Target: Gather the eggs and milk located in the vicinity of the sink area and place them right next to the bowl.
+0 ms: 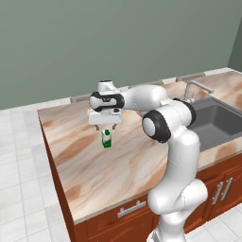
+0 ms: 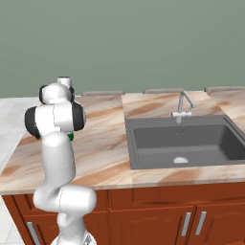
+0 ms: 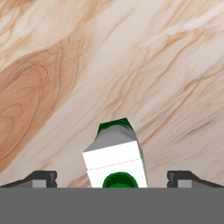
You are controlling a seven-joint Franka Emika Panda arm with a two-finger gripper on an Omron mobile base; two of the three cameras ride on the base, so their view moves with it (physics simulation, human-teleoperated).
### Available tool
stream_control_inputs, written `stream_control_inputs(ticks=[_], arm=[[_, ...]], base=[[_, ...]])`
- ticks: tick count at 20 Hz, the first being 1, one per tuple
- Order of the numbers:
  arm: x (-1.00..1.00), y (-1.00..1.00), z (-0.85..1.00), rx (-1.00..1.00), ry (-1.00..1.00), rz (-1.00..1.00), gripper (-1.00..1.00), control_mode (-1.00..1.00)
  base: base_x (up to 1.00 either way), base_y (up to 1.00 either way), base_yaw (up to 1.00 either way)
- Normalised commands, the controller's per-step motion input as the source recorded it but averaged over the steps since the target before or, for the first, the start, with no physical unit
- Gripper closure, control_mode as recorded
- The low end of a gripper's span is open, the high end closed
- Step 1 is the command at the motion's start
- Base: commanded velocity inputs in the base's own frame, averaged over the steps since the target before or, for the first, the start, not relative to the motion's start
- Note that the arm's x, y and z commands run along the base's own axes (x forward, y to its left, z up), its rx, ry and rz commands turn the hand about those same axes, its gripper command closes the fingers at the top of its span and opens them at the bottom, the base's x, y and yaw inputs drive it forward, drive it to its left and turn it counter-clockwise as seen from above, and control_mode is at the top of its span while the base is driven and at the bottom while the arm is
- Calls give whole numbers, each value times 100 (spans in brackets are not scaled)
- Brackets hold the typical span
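Gripper [image 1: 107, 126] spread wide above upright milk [image 1: 107, 138], bare counter [image 1: 94, 165] around — sink [image 2: 184, 141] well apart

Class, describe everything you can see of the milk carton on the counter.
The milk carton is small and white, with a green band at its base and a green round cap on its sloped top. It stands upright on the marbled counter, left of the sink. The gripper hovers directly above, jaws open, not touching it.
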Motion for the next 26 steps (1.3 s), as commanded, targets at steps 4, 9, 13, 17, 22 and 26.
stream_control_inputs(ticks=[4, 9, 13, 17, 22, 26], arm=[[-1, 0, -7, 0, 0, -1, -100, -100], [0, 0, -21, 0, 0, -1, -100, -100], [-3, 0, -19, 0, -2, 0, -100, -100], [-1, 0, -24, 0, -1, 0, -100, -100], [0, 0, -31, 0, 0, 0, -100, -100], [0, 0, -4, 0, 0, 0, -100, -100]], base=[[0, 0, 0], [0, 0, 0], [0, 0, 0], [0, 0, 0], [0, 0, 0], [0, 0, 0]])
